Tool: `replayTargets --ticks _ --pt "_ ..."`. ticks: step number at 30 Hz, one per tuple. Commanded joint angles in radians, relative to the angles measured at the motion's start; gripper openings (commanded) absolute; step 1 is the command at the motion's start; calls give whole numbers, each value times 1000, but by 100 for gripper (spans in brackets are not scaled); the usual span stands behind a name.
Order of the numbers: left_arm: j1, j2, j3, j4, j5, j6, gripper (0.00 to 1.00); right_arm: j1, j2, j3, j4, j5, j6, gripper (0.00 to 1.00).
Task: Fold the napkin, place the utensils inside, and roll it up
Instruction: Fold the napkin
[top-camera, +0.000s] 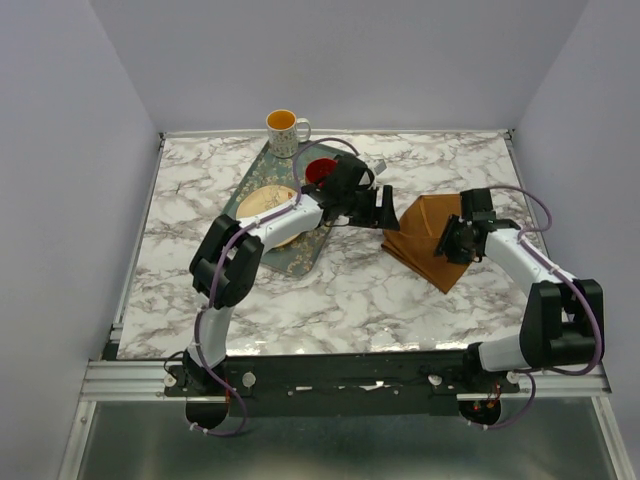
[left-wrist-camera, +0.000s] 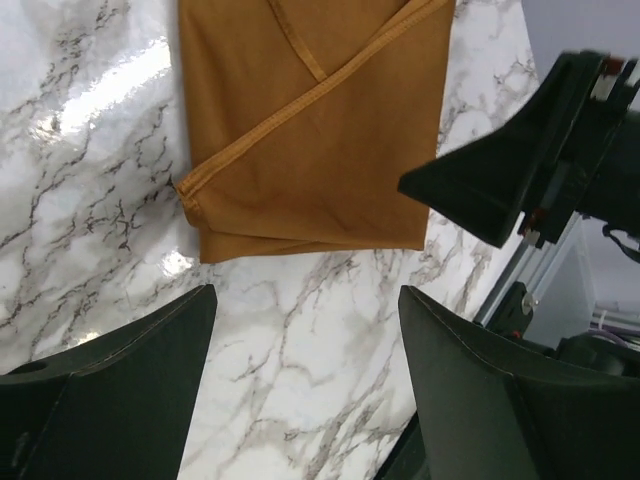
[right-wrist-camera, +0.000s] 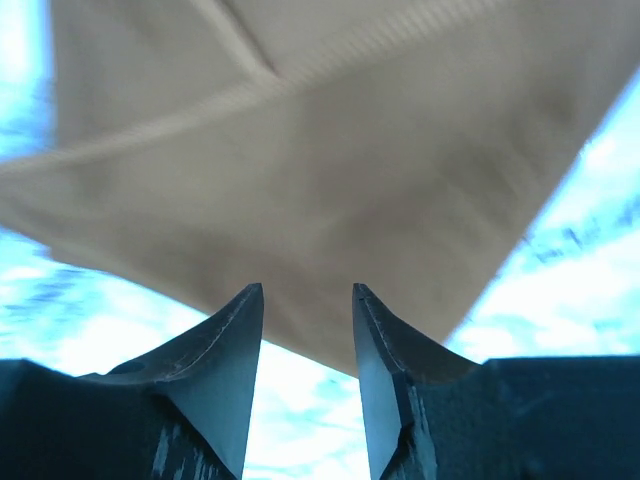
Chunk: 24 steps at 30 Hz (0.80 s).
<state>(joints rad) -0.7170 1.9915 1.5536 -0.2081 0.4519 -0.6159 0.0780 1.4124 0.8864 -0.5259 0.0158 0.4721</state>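
With your left gripper (left-wrist-camera: 307, 295) and right gripper (right-wrist-camera: 306, 290) jaws both apart and empty, move in toward the folded rust-brown cloth napkin (top-camera: 415, 235) right of centre.

One napkin (top-camera: 425, 240) lies right of centre (rust-brown, folded). Upper centre holds one mug (top-camera: 285, 131); left of centre are one plate (top-camera: 262, 201), one red cup (top-camera: 317, 169) and one green tray (top-camera: 303, 252). Two arms: left arm (top-camera: 226, 264), right arm (top-camera: 522, 256).

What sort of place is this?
Probably a lab test cell staged as a dining table: plain walls enclose a marble-look tabletop, with a mug and a plate on a patterned tray.
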Motion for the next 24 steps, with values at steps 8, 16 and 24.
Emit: replayTargets --ticks 8,16,24 --pt "4 157 118 -56 -68 51 77 11 -23 -32 -43 -42 -171 61" --pt "4 207 157 -76 -71 42 72 141 25 14 -9 10 -230 54" --pt "4 257 218 -102 -73 35 66 219 53 16 -11 56 -271 47"
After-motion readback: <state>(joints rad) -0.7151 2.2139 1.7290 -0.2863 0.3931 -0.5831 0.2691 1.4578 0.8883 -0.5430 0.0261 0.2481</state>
